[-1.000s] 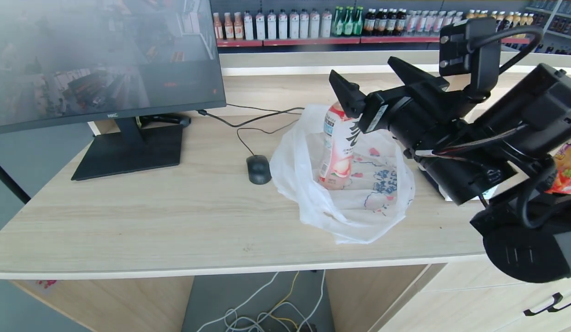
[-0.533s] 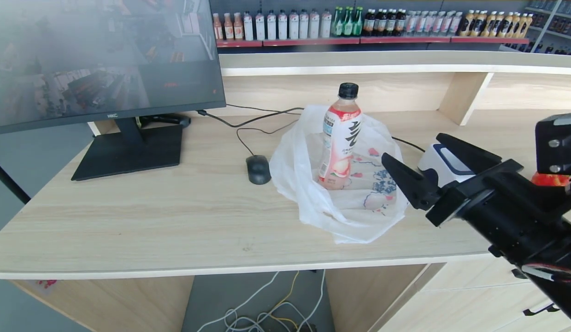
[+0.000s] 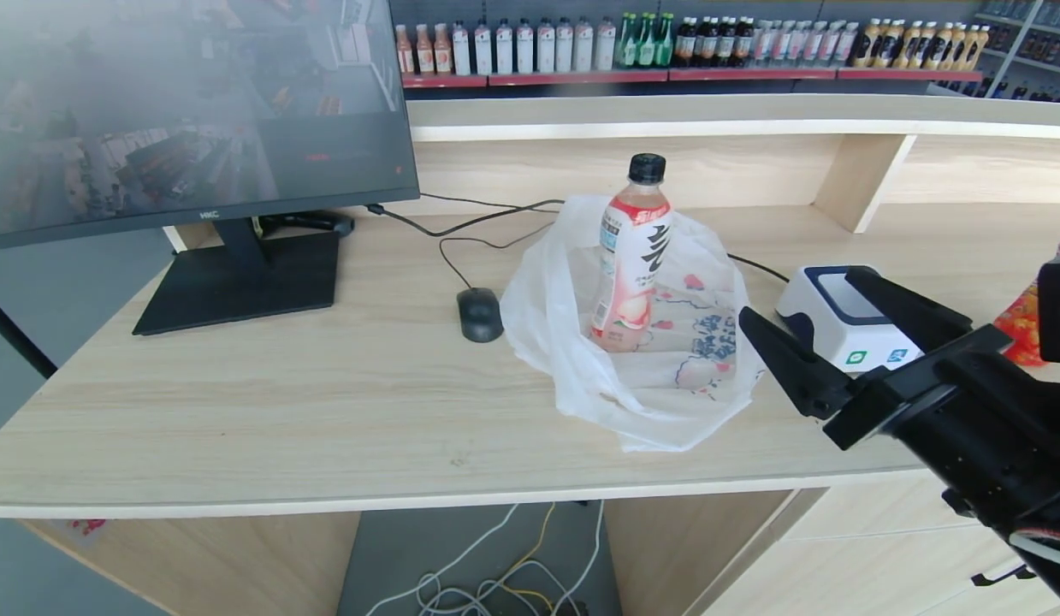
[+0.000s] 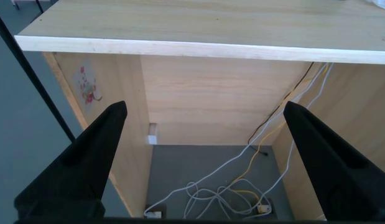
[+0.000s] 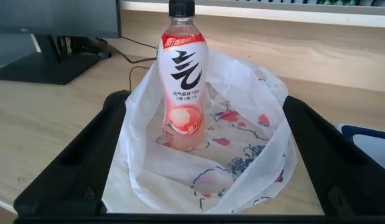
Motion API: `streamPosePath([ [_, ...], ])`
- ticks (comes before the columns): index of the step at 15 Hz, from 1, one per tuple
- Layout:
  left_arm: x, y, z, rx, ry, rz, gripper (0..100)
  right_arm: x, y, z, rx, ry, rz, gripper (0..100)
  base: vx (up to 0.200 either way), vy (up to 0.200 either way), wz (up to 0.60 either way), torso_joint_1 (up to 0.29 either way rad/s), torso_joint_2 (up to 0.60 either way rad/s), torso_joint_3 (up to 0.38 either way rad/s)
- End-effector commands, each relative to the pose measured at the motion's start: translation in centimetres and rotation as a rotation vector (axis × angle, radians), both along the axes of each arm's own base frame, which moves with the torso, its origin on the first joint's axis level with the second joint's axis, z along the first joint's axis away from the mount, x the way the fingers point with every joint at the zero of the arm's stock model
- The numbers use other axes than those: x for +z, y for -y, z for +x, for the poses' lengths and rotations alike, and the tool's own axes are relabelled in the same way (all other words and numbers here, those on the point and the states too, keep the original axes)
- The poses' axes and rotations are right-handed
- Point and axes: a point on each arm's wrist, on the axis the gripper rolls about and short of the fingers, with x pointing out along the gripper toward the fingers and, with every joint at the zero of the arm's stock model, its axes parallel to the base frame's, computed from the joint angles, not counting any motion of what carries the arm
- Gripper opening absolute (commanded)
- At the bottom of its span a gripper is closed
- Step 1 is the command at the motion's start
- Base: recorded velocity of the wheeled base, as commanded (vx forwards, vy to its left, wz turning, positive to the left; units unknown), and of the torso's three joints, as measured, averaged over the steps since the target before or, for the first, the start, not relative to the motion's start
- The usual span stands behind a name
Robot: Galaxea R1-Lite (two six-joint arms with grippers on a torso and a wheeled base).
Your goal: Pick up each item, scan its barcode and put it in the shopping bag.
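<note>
Upright bottle (image 3: pixel 632 265) blocks the shopping bag's (image 3: pixel 666 411) left side; its right side lies open, scanner (image 3: pixel 816 308) just beside.

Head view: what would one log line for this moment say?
bottle: upright in shopping bag | right gripper: open, empty, near scanner | left gripper: open, empty

Bright, soft light all over. The monitor (image 3: pixel 196 111) mirrors the shop, and shadows on the counter (image 3: pixel 324 402) are faint.
</note>
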Motion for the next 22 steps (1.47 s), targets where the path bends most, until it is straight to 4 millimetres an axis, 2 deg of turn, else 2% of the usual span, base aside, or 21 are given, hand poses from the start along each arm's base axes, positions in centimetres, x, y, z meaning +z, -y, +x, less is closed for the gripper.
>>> streamPosePath([
  [1, 0.0, 0.0, 0.0, 0.000, 0.001, 0.000, 100, 0.6, 0.0, 0.2, -0.003, 0.024, 0.017, 100, 0.000, 0.000, 0.00, 0.000, 0.00, 0.000],
  [5, 0.0, 0.0, 0.0, 0.000, 0.001, -0.005, 100, 1.7, -1.3, 1.6, 0.012, 0.031, 0.035, 100, -0.050, 0.000, 0.00, -0.001, 0.00, 0.001],
  [7, 0.0, 0.0, 0.0, 0.000, 0.001, -0.004, 100, 1.7, -2.5, 1.0, 0.107, 0.006, 0.021, 100, 0.000, 0.000, 0.00, 0.000, 0.00, 0.000],
  [9, 0.0, 0.0, 0.0, 0.000, -0.001, -0.005, 100, 1.1, -2.4, 0.9, 0.106, -0.015, 0.015, 100, 0.000, 0.000, 0.00, 0.000, 0.00, 0.000],
  [11, 0.0, 0.0, 0.0, 0.000, -0.001, -0.016, 100, 1.1, -2.1, 1.4, 0.076, 0.000, 0.030, 100, 0.000, 0.000, 0.00, 0.000, 0.00, 0.000],
  [15, 0.0, 0.0, 0.0, 0.000, 0.001, -0.019, 100, 0.8, -1.0, 1.8, 0.011, -0.003, 0.035, 100, 0.000, -0.200, 0.00, 0.004, 0.00, 0.004],
  [22, 0.0, 0.0, 0.0, 0.000, -0.001, -0.019, 100, -0.3, 1.3, 1.0, -0.059, -0.021, 0.020, 100, 0.000, -0.200, 0.00, 0.003, 0.00, 0.002],
])
